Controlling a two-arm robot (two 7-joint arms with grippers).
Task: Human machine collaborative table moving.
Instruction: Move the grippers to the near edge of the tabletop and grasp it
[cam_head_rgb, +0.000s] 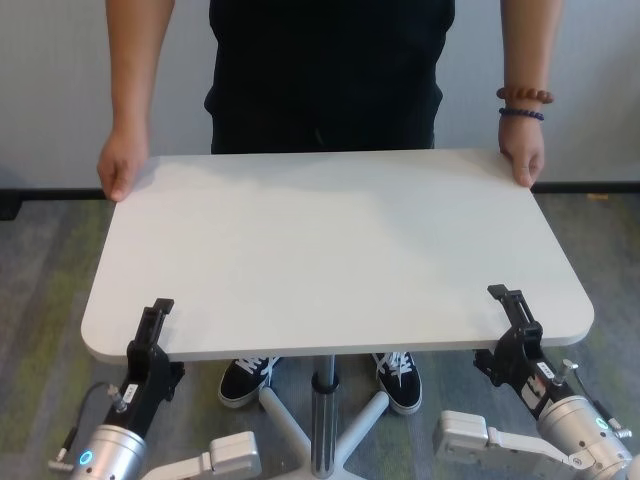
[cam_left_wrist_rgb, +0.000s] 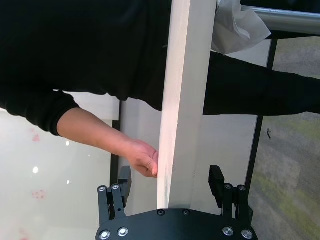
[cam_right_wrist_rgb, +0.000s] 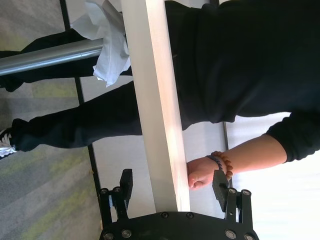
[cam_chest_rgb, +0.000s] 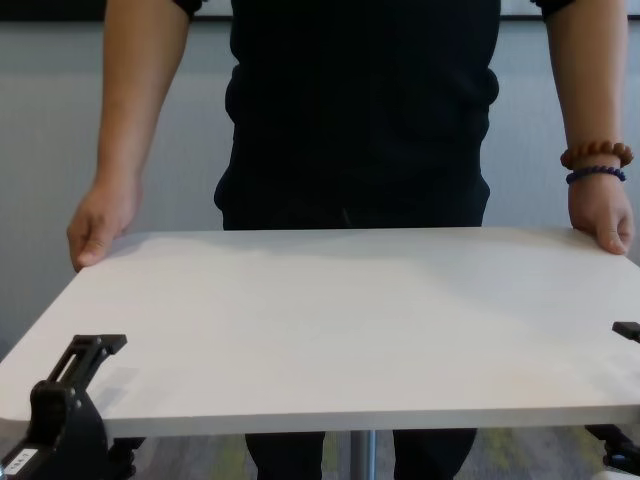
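The white table stands on a grey pedestal pole between me and the human. The human in a black shirt holds the far corners with both hands; bead bracelets are on one wrist. My left gripper straddles the near edge at the left corner. In the left wrist view its fingers stand apart from the tabletop edge. My right gripper straddles the near edge at the right corner, open with gaps on both sides in the right wrist view.
The pedestal's grey star base spreads over the grey carpet under the table. The human's black shoes with white laces stand close to the base. A pale wall runs behind the human.
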